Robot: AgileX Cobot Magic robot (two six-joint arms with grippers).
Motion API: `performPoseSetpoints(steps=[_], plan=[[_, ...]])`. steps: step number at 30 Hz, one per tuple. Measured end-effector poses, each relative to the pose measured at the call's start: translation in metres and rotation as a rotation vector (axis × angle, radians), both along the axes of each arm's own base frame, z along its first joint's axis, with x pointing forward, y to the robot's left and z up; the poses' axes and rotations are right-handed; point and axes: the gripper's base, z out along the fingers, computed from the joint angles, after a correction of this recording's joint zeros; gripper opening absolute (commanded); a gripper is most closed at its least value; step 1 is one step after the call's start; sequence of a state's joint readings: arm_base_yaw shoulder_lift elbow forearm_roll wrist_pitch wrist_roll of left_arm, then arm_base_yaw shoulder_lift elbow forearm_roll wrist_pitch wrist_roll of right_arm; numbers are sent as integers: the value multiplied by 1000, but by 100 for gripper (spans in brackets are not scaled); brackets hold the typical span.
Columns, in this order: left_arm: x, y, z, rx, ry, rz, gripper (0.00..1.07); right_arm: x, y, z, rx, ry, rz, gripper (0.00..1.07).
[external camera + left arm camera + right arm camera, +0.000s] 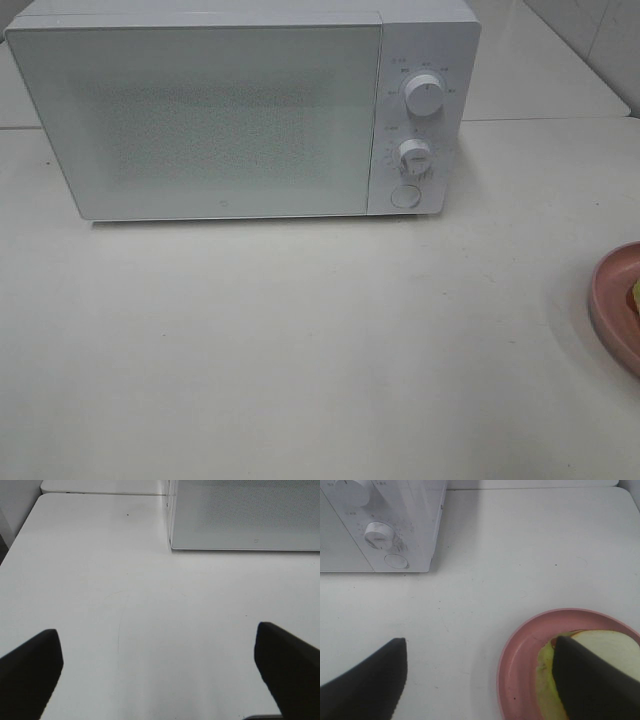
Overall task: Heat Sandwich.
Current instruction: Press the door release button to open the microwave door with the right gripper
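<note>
Two grippers standing wide open, gripping nothing, left gripper [160,680] hanging over table [100,580] by microwave [245,515], right gripper [477,685] straddling plate [520,650] rim, one finger [590,685] hiding part of sandwich [610,647] lying flat there, long axis unclear, high view catching only its sliver at right edge.

Microwave [200,115]: white, boxy, door shut; it stands on the table.
Door [195,120]: pale speckled panel covering most of the microwave's front, left of its control strip.
Upper knob [424,95]: white dial high on the microwave's control strip, with small markings around it.
Lower knob [413,156]: white dial just beneath the upper one on the microwave.
Round button [404,195]: at the foot of the microwave's control strip, under the lower knob.
Table [300,350]: white, lightly scuffed, bare in front of the microwave.
Pink plate [603,290]: round, on the table, forward of the microwave and well off to its control side, cut by the frame edge.
</note>
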State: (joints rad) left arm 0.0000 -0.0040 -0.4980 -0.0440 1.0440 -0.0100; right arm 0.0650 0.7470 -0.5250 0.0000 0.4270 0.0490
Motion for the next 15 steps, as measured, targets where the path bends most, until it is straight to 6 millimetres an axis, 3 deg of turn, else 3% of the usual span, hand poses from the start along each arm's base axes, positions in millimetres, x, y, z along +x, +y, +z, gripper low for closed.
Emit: performPoseSetpoints(steps=[15], plan=[[0,0,0,0,0,0,99,57,4,-25,40,-31,-28,76]])
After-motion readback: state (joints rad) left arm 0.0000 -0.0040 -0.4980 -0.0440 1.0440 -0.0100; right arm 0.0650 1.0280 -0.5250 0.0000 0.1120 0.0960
